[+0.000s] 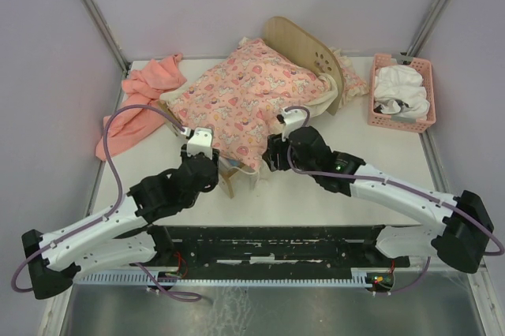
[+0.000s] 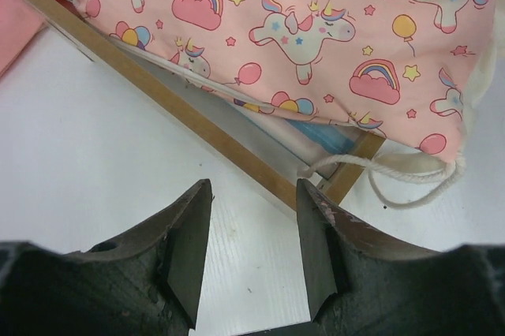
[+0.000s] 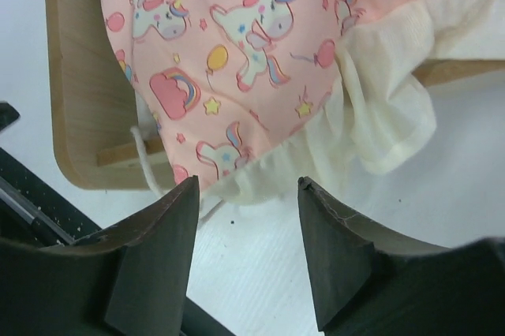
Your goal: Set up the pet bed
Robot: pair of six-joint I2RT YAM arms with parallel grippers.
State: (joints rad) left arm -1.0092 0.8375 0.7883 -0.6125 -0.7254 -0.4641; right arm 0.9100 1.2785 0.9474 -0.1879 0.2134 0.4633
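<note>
The white desk (image 1: 316, 194) carries everything. The pet bed (image 1: 296, 44) sits in the middle toward the back, its rounded wooden headboard at the far right end. Most of its frame is covered by a pink unicorn-print quilt (image 1: 245, 99) with cream edging. A salmon-pink cloth (image 1: 138, 103) lies crumpled just beside the bed on the left. A pink basket (image 1: 372, 91) holding white fabric (image 1: 402, 87) stands to the right. The left end effector (image 2: 252, 194) is spread and grips nothing, over bare desk just beside the bed's wooden side rail (image 2: 181, 111). The right end effector (image 3: 247, 186) is also spread and empty, near the quilt's cream hem. A white cord (image 2: 394, 174) trails from the near corner.
</note>
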